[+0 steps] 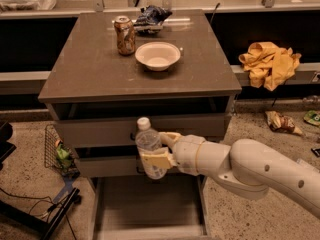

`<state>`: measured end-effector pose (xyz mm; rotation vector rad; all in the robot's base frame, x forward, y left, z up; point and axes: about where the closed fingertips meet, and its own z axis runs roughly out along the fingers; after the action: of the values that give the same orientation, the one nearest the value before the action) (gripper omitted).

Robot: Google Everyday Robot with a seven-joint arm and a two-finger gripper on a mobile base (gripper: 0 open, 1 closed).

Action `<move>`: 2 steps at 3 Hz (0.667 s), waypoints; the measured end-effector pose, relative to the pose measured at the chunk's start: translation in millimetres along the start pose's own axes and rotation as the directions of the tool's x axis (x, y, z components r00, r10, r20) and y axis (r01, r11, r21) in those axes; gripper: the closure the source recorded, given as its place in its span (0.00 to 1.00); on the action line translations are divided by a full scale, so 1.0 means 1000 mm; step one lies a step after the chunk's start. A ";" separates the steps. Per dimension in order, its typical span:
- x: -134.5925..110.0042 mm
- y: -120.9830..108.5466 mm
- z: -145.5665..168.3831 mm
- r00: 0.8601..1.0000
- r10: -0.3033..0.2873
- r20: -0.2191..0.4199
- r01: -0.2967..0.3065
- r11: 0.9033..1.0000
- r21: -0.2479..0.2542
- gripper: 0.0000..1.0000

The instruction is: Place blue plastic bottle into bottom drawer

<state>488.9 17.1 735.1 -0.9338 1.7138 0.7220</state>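
The blue plastic bottle (148, 144), clear with a white cap, stands upright in my gripper (159, 151), whose cream fingers are shut around its lower half. My arm (250, 171) reaches in from the right. The bottle hangs in front of the middle drawer front, just above the back of the bottom drawer (147, 209), which is pulled open and shows a plain flat floor.
On the cabinet top (90, 69) stand a brown-orange soda can (124, 35), a white bowl (157, 55) and a dark crumpled bag (151, 17). A yellow cloth (270, 64) lies on a ledge at right. A wire basket (57, 151) and cables sit on the floor at left.
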 end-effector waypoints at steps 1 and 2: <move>0.049 -0.049 -0.007 1.000 -0.012 0.027 0.012 1.000 0.014 1.00; 0.086 -0.071 -0.006 0.992 -0.046 0.118 0.052 0.997 -0.051 1.00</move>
<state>530.6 -45.9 653.2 -0.9494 1.5707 0.7787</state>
